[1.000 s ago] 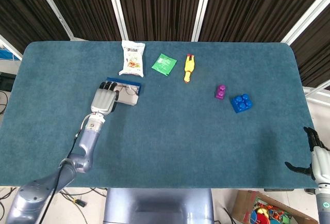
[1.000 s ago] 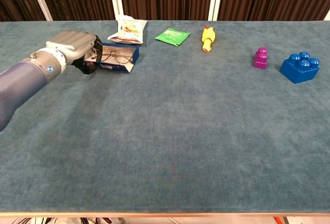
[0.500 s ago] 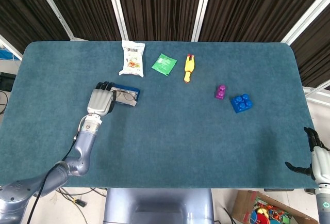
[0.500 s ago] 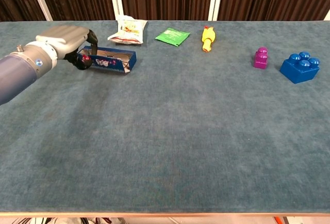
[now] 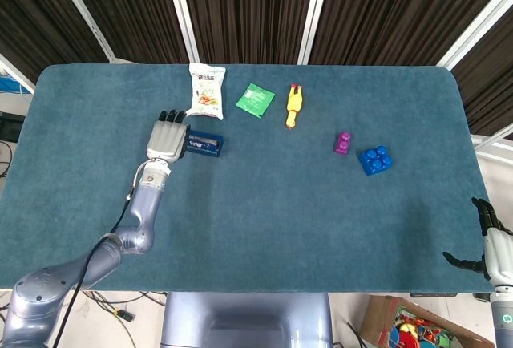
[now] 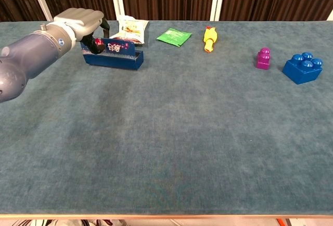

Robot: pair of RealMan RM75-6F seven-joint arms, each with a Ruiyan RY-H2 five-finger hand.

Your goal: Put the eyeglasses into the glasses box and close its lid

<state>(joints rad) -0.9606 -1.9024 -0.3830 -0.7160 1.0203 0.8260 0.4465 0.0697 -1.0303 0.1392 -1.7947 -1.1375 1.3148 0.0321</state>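
The dark blue glasses box (image 5: 205, 145) lies at the left rear of the table. In the chest view the glasses box (image 6: 114, 55) has its printed lid standing nearly upright over the base. My left hand (image 5: 167, 137) is at the box's left end, and the left hand (image 6: 78, 20) holds the lid's end between thumb and curled fingers. The eyeglasses are hidden behind the raised lid. My right hand (image 5: 489, 244) hangs off the table's front right corner with fingers apart, holding nothing.
A snack bag (image 5: 206, 91) lies just behind the box. A green packet (image 5: 255, 99) and a yellow toy (image 5: 293, 106) lie further right along the back. A purple brick (image 5: 343, 143) and a blue brick (image 5: 374, 159) sit at the right.
My left hand has swung the lid up from lying flat open to nearly upright, hiding the eyeglasses. The box has shifted slightly toward the back. The right hand has not moved.
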